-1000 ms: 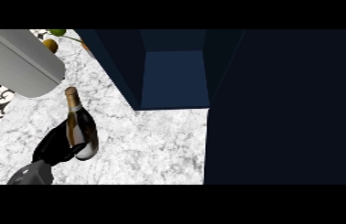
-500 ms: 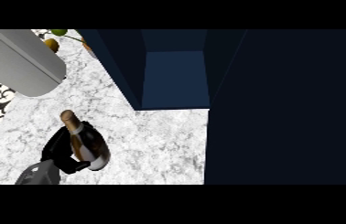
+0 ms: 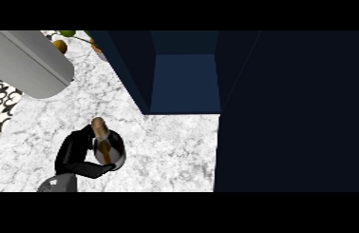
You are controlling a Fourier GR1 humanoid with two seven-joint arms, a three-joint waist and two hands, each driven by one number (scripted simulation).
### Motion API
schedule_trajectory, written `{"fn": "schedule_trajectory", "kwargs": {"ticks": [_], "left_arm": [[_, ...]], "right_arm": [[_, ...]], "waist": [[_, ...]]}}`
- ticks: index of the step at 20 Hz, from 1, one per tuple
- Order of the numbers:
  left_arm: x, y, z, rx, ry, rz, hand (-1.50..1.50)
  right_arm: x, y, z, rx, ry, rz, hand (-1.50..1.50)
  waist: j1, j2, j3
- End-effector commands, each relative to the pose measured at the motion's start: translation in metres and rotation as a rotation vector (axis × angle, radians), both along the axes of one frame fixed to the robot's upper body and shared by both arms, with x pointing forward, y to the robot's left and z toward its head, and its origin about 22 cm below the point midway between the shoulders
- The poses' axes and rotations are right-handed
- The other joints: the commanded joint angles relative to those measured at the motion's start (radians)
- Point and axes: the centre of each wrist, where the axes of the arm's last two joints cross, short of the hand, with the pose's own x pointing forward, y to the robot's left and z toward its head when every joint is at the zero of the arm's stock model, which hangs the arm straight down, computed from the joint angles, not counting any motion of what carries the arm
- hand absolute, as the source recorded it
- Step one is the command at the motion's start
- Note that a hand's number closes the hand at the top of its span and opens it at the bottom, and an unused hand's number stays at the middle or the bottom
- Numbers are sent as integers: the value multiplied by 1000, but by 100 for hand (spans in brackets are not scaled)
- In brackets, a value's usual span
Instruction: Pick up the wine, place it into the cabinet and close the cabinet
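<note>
The wine bottle [image 3: 105, 149], dark with a tan foil neck, stands nearly upright at the lower left, its top pointing up towards me. My left hand [image 3: 73, 154] is curled round the bottle's body from the left, with the thumb wrapped under its lower side. The grey forearm [image 3: 57, 183] enters from the bottom edge. The dark blue cabinet [image 3: 186, 82] is open at the upper middle, its inside showing up and to the right of the bottle. My right hand shows nowhere.
The cabinet's dark door or side panel [image 3: 288, 108] fills the right half. A large grey cylinder [image 3: 35, 63] lies at the upper left, with fruit and leaves [image 3: 64, 41] behind it. White marble counter [image 3: 172, 151] spreads between the bottle and the cabinet.
The bottle has tipped from lying slanted to nearly upright in my left hand. It has shifted slightly right, towards the cabinet.
</note>
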Motion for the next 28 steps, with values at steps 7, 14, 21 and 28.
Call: {"fn": "schedule_trajectory", "kwargs": {"ticks": [7,14,21,28], "left_arm": [[17,-70,34,192,-33,89,150],[49,-104,66,216,-33,70,150],[50,-141,100,249,3,43,150],[79,-178,114,409,-19,63,150]], "right_arm": [[-23,2,31,-1,-26,0,-150],[-28,-1,28,-12,-36,0,-150],[-29,-9,22,-10,-27,-15,-150],[-28,-9,33,-12,-35,-3,-150]], "waist": [[7,3,-2],[-5,5,-2],[-1,4,-2],[-14,6,-2]]}}
